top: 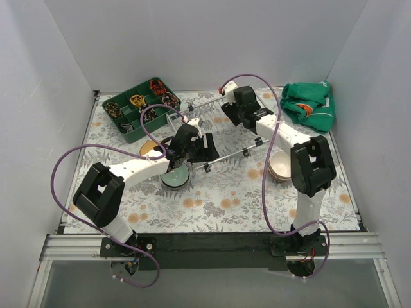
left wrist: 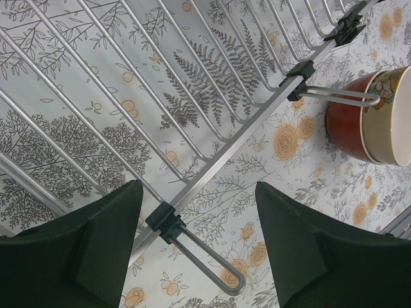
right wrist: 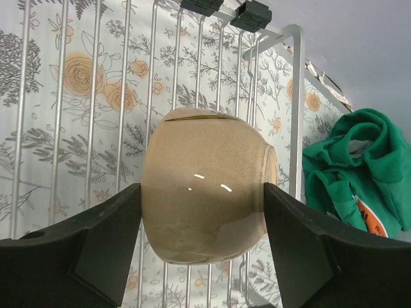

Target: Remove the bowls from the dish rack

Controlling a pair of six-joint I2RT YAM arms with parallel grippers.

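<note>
Dish rack (right wrist: 297, 115): lies flat on the floral table cover (top: 225, 199); all places below are given relative to it.

Beige bowl (right wrist: 202, 154): the only bowl I can see on the rack; it lies on its side across the bars near the corner closest to the green cloth (right wrist: 347, 167), with its base turned toward the rim. Tipped this way, it offers its rounded outer wall rather than its lip.

Right gripper (right wrist: 202, 192): over that same corner; the jaws have come in around the beige bowl, with 1 finger against each side of its wall. I cannot tell how firm the pinch is. Gripping across the widest part is probably meant to stop the bowl rolling on the bars.

Left gripper (left wrist: 199, 189): above the rack's near rim; the jaws are spread wide with nothing between them. Below them are only bars, a black clip (left wrist: 164, 219) and a wire loop foot (left wrist: 212, 263). It probably waits at the edge so the far corner stays free for the other arm.

Red bowl (left wrist: 343, 131): upright on the cover just outside the near rim, beside another loop foot; a cream bowl (left wrist: 388, 122) is nested inside it, which saves space.

Mint-green bowl (top: 174, 178): on the cover just off the near-left side of the rack, partly hidden under the left arm.

Stack of beige bowls (top: 280, 167): on the cover just off the near-right end, a short carry for the right arm.

Progress: by my judgement, 1 bowl is left to lift out.

Risk: the glazed, curved wall may slip, and the raised rim must be cleared on the way out.
</note>
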